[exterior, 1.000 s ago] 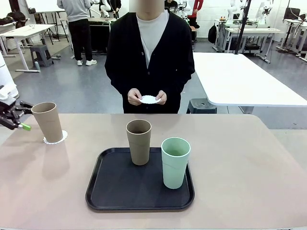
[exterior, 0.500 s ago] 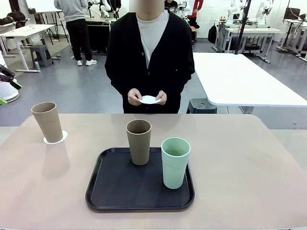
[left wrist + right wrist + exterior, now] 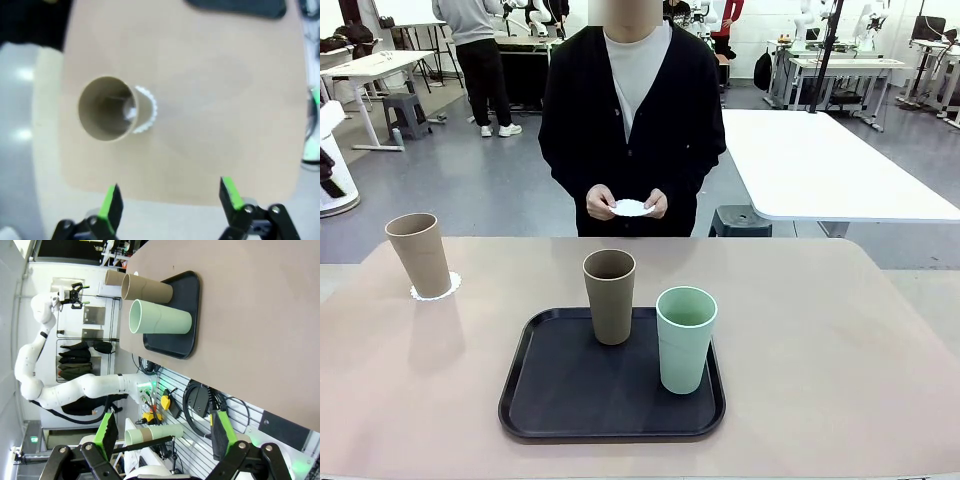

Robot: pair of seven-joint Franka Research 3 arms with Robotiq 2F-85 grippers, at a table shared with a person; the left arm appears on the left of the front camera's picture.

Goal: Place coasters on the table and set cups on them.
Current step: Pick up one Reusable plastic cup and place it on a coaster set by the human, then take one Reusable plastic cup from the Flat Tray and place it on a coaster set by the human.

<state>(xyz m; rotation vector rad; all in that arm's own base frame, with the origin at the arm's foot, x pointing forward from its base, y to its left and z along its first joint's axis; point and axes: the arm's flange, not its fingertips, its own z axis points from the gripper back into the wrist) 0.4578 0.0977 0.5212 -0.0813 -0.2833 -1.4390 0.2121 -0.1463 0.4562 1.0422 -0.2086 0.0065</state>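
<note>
On the table, the black tray carries the mint green cup and, behind it, a tan cup, both awaiting coasters. Far left, a second tan cup stands on its doily coaster. Beyond, the person's hands hold a spare coaster, apparently ready for placement. Left claw and right claw: open, empty.

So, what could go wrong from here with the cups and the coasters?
1. The tan-brown tapered cup and the pale mint green cup stand close together on the black tray; gripping one may tip the other.
2. The white lacy paper coaster is in the person's hands, so a cup moved now would find no free coaster on the beige table.
</note>
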